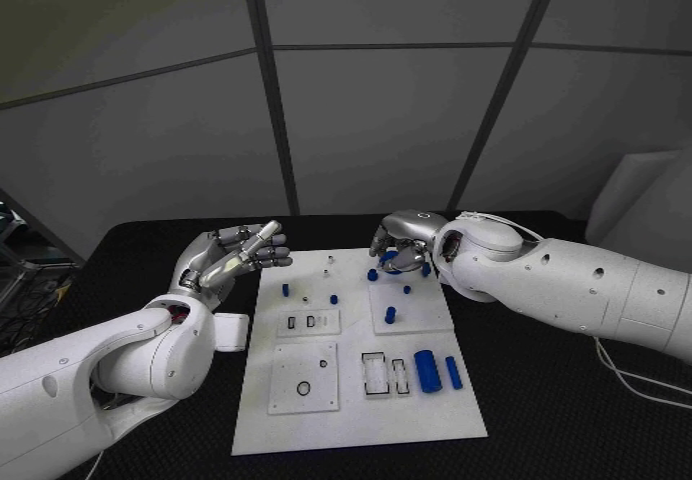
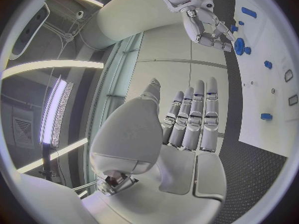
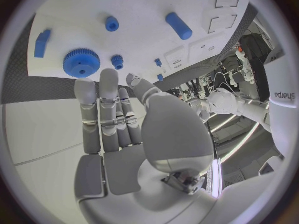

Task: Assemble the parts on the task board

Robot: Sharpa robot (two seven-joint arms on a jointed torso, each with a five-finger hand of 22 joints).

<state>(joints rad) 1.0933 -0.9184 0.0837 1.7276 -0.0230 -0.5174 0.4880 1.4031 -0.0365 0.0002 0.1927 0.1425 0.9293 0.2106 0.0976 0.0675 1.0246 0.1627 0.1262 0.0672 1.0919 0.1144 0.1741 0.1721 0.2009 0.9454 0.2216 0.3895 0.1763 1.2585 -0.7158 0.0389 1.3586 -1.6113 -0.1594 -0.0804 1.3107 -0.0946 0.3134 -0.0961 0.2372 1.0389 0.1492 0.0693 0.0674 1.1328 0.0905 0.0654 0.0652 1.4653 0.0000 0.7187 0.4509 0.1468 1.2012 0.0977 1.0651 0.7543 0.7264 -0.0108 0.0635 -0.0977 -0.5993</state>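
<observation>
The white task board [image 1: 358, 420] lies in the middle of the black table. Several small blue pegs [image 1: 335, 298] stand on its far half. A thick blue cylinder [image 1: 427, 370] and a blue bar [image 1: 453, 372] lie near its right edge. My right hand [image 1: 405, 241] hovers over the board's far right part, fingers pointing down just above a blue gear [image 3: 81, 63], holding nothing. A smaller gear [image 3: 116, 60] sits beside it. My left hand [image 1: 237, 254] is raised off the board's far left edge, its fingers [image 2: 194, 117] straight and empty.
Square inset plates [image 1: 304, 378] with slots and holes take up the board's near left and middle. A framed rectangular recess [image 1: 375, 374] lies beside the cylinder. A thin cable [image 1: 635, 385] runs over the table at the right. Black table [image 1: 548, 420] surrounds the board.
</observation>
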